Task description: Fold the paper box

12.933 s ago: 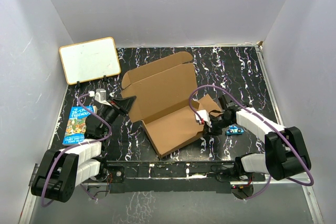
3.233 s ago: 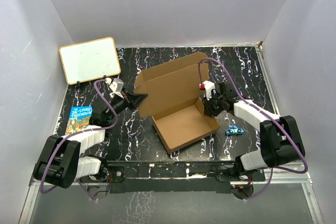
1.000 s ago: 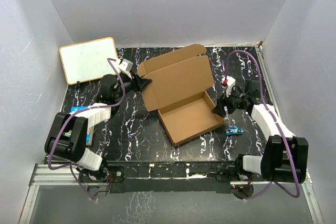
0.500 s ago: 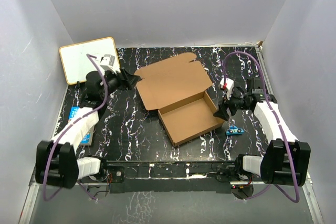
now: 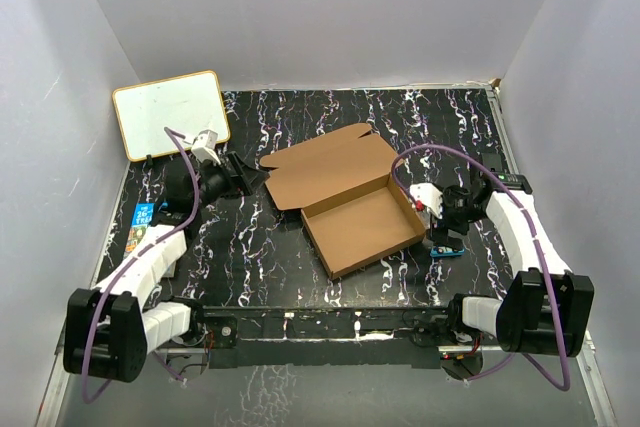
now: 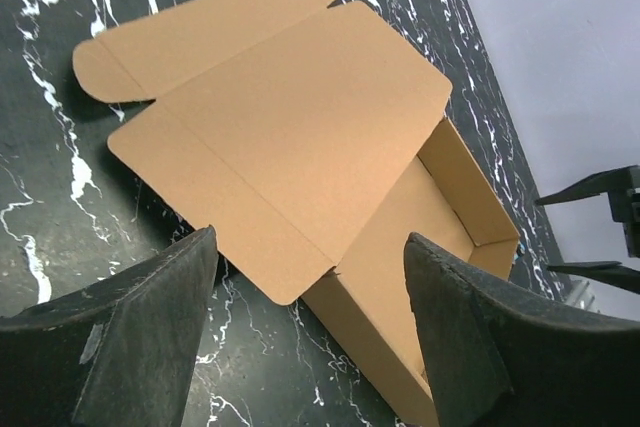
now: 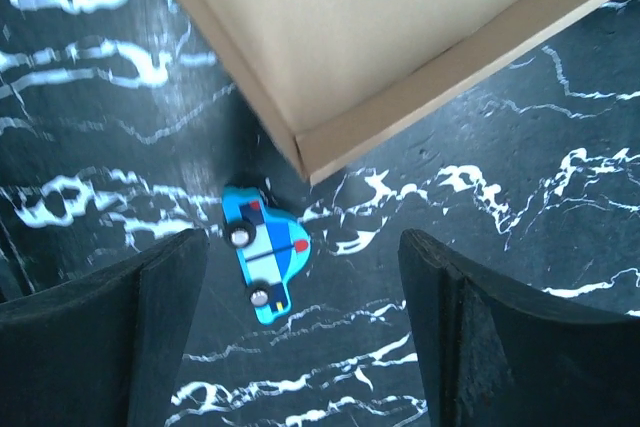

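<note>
Top external: paper box (image 5: pixel 352 209) sits mid surface (image 5: pixel 270 257), tray formed, lid (image 5: pixel 325 167) splayed open. Left hand (image 6: pixel 310 242) released, facing lid; right hand (image 7: pixel 300 237) released over toy car (image 7: pixel 265 252). Likely regrasping to close.

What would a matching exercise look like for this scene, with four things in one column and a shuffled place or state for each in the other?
1 paper box
2 toy car
3 white board
4 book

A in the far left corner
B open, lid folded back
C near left, partly hidden
D just off the box's right corner

Pairs: 1-B, 2-D, 3-A, 4-C
</note>
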Robot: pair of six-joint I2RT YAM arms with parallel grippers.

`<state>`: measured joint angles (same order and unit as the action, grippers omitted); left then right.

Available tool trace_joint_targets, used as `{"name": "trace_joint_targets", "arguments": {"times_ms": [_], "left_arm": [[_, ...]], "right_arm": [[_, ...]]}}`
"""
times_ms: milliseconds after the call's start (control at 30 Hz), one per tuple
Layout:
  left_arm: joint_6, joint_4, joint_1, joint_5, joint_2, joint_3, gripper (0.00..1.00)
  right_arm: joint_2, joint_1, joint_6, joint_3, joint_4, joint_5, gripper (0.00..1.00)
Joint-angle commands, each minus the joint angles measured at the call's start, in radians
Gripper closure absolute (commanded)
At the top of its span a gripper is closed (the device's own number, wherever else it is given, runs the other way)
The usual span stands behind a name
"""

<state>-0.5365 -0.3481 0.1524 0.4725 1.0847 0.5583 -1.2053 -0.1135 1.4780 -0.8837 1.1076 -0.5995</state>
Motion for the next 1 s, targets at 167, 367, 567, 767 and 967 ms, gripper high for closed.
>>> {"name": "trace_joint_targets", "arguments": {"times_ms": [167,367,567,767,967], "left_arm": [[-0.061,0.048,-0.011,0.095,0.111,0.072,0.22],[-0.053,0.056,-0.027,0.107,0.091,0.065,0.20],[-0.069,0.035,-0.049,0.135,0.097,0.059,0.20],[-0.103,-0.012,-0.067,0.172,0.100,0.042,0.20],[-0.126,-0.035,-0.082,0.188,0.112,0.034,0.20]], "right_arm": [[-0.096,-0.014,0.278,0.084,-0.028,0.173,0.14],[-0.168,-0.014,0.281,0.079,-0.054,0.185,0.14],[-0.200,-0.015,0.252,0.133,-0.131,0.218,0.17],[-0.218,-0.017,0.216,0.129,-0.152,0.229,0.28],[-0.203,-0.025,0.211,0.127,-0.146,0.230,0.46]]}}
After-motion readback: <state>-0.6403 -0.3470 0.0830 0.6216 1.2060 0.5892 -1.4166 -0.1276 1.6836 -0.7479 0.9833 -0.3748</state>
